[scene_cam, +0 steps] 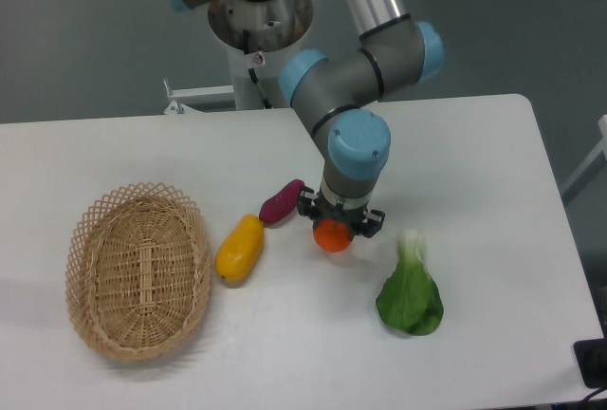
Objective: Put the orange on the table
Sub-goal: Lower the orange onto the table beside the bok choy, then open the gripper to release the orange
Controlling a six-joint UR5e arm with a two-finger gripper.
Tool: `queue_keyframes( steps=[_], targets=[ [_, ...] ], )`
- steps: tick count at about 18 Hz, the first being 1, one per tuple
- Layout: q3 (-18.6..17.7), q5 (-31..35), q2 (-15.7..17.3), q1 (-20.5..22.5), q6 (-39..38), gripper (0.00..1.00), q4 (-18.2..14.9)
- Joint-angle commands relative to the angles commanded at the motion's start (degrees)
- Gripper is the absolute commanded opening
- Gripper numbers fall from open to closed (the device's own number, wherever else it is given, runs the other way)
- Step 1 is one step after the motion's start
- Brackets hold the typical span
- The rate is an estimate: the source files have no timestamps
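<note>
End effector (335, 230) grasping orange (333, 236) low over desk (493, 144); settle fruit on surface before release, preventing roll.

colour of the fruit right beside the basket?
Yellow shading to orange, on the mango-like fruit next to the wicker basket; the fixed camera shows it.

— Was there any lettering, brand or number to read anywhere in the frame?

— None that could be made out. The arm (365, 68) at upper centre showed plain grey and blue casings, and the white worktop (474, 144) carried no label, sign or printed mark.
</note>
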Motion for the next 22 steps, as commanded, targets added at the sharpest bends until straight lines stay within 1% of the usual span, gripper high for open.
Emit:
queue_keyframes(
  steps=[11,15,16,17,18,19,22],
  targets=[
    [0.00,0.00,-0.70,0.00,0.18,0.57,0.26],
    [-0.08,0.00,-0.79,0.00,0.26,0.60,0.35],
    [-0.08,0.00,-0.79,0.00,0.26,0.63,0.35],
    [0.00,0.00,-0.79,0.00,0.44,0.72,0.44],
    [0.00,0.09,-0.79,0.00,0.53,0.88,0.44],
    [0.26,0.09,-0.70,0.00,0.53,1.00,0.44],
    [0.36,1.75,-0.62,0.09,0.44,1.00,0.44]
  ],
)
